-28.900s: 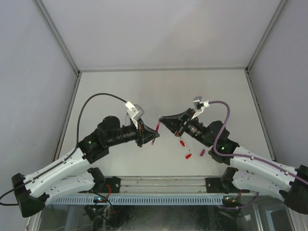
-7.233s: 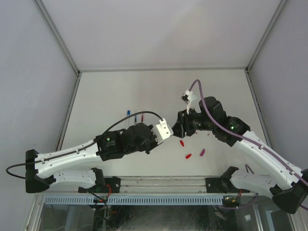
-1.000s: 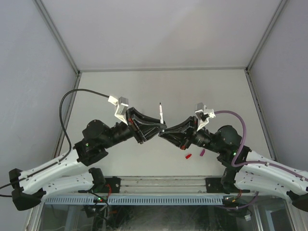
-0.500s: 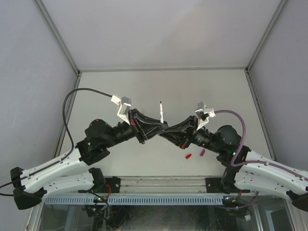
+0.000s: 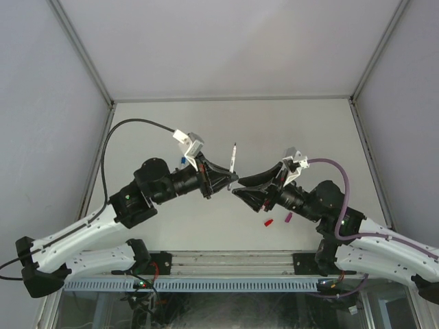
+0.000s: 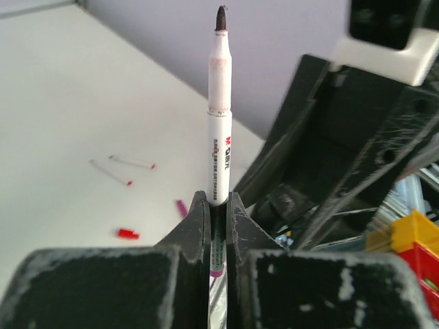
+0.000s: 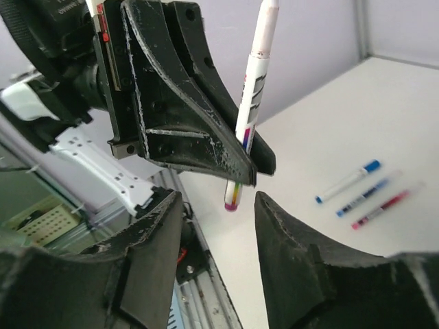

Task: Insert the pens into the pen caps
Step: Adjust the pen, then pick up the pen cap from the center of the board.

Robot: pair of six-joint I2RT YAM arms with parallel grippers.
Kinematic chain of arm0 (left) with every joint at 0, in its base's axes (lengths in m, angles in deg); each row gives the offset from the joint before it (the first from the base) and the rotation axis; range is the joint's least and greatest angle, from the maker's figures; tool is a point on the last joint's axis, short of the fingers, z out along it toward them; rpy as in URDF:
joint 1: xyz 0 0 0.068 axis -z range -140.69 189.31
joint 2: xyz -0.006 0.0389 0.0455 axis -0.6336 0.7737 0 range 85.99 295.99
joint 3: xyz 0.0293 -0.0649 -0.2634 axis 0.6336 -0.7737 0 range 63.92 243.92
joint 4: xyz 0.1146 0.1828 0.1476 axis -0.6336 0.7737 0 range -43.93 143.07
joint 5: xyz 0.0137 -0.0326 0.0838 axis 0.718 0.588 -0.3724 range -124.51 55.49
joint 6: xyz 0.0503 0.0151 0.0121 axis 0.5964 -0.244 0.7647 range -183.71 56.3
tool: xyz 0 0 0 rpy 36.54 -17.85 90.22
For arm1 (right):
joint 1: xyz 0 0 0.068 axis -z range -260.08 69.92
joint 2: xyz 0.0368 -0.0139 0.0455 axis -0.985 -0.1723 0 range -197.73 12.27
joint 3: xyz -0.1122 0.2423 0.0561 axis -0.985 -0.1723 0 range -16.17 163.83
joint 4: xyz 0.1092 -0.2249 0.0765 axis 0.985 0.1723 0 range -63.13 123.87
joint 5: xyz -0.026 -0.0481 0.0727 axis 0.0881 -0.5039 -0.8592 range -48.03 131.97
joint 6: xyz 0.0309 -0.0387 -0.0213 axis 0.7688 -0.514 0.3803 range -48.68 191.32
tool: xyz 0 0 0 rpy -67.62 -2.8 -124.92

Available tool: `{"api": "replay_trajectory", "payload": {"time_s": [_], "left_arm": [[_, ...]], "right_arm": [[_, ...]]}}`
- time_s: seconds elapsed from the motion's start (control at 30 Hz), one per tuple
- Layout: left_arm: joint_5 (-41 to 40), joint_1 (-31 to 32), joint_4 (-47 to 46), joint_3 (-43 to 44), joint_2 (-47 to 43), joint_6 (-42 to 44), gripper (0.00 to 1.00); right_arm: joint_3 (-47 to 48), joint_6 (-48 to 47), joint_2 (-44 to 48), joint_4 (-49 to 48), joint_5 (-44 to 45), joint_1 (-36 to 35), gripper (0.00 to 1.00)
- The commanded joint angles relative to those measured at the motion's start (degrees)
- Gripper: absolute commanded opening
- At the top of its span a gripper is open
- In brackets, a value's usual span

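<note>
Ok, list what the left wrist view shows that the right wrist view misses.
Only left wrist: the dark tip of the held pen, plus a red cap and a magenta cap on the table. Only right wrist: a blue-ended pen lying flat. Both: that pen clamped in the left gripper.

A white tabletop (image 5: 288,123) sits boxed in by pale grey panels, a back wall (image 5: 226,41), a left wall (image 5: 38,110) and a right wall (image 5: 411,89), joined at the corners by silver metal posts (image 5: 82,53). Soft, even light leaves only faint shadows. A metal rail (image 5: 233,257) and a slotted pale-blue strip (image 5: 226,284) run along the near edge; past it show a yellow bin (image 6: 401,229) and a red bin (image 6: 420,264).
</note>
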Motion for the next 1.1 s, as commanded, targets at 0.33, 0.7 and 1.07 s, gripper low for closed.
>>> {"api": "replay_trajectory", "payload": {"time_s": [0.33, 0.7, 1.07], "left_arm": [[-4.4, -8.5, 20.4, 8.9, 3.1, 3.9, 0.00], [-3.0, -15.9, 25.5, 9.8, 2.0, 6.0, 0.00], [-8.0, -19.2, 29.8, 8.8, -0.1, 10.8, 0.00]], "right_arm": [[1.5, 1.5, 5.5, 25.5, 24.6, -0.1, 0.65], [6.0, 8.5, -1.9, 35.8, 19.9, 10.6, 0.83], [7.2, 15.0, -10.0, 45.7, 15.7, 23.1, 0.86]]}}
